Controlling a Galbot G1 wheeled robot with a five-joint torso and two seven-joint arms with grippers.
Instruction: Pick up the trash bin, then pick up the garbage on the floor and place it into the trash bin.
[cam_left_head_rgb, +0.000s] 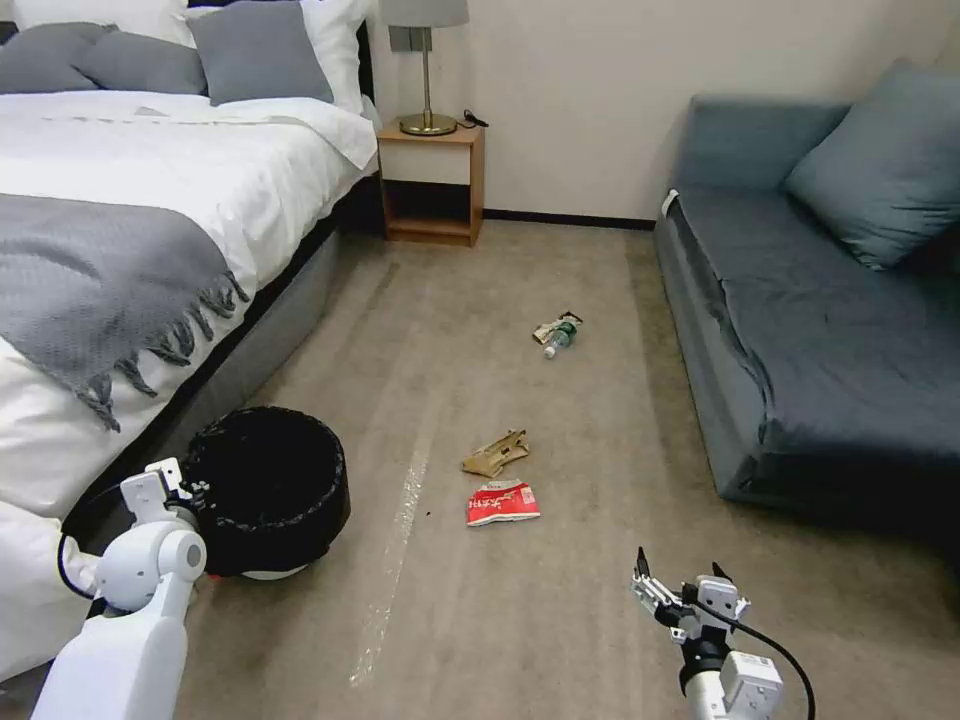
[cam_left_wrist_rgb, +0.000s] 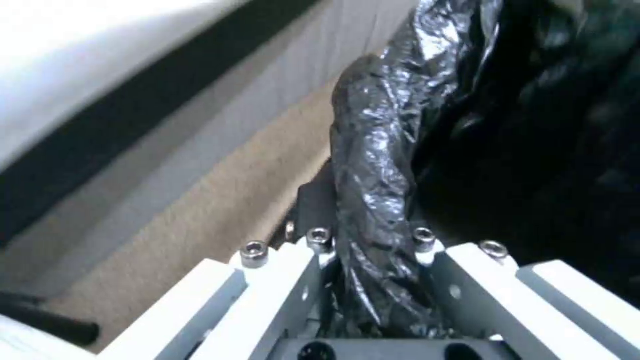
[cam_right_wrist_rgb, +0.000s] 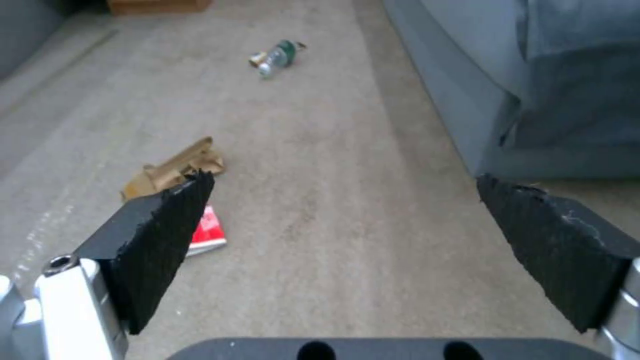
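Bedroom carpet (cam_left_head_rgb: 560, 600) btwn bed (cam_left_head_rgb: 150, 200) & sofa (cam_left_head_rgb: 800, 300). Bin (cam_left_head_rgb: 270, 490) on floor beside bed; L gripper (cam_left_wrist_rgb: 373, 260) clamped on its bagged rim. R gripper (cam_right_wrist_rgb: 347, 240) low over floor, jaws wide, holding nothing. Packet (cam_left_head_rgb: 503, 502) & paper (cam_left_head_rgb: 496, 454) mid-floor, touching; bottle (cam_left_head_rgb: 560, 336) w/ wrapper (cam_left_head_rgb: 546, 328) farther on, nr sofa.

This is a bedroom, likely in a hotel or home. A bed (cam_left_head_rgb: 150, 180) made with white linen, grey pillows (cam_left_head_rgb: 150, 55) and a fringed grey throw (cam_left_head_rgb: 90, 290) stands beside a wooden nightstand (cam_left_head_rgb: 432, 180) carrying a brass lamp (cam_left_head_rgb: 426, 60). A blue-grey sofa (cam_left_head_rgb: 830, 300) with 1 matching cushion (cam_left_head_rgb: 885, 165) faces the bed across beige carpet (cam_left_head_rgb: 560, 620).
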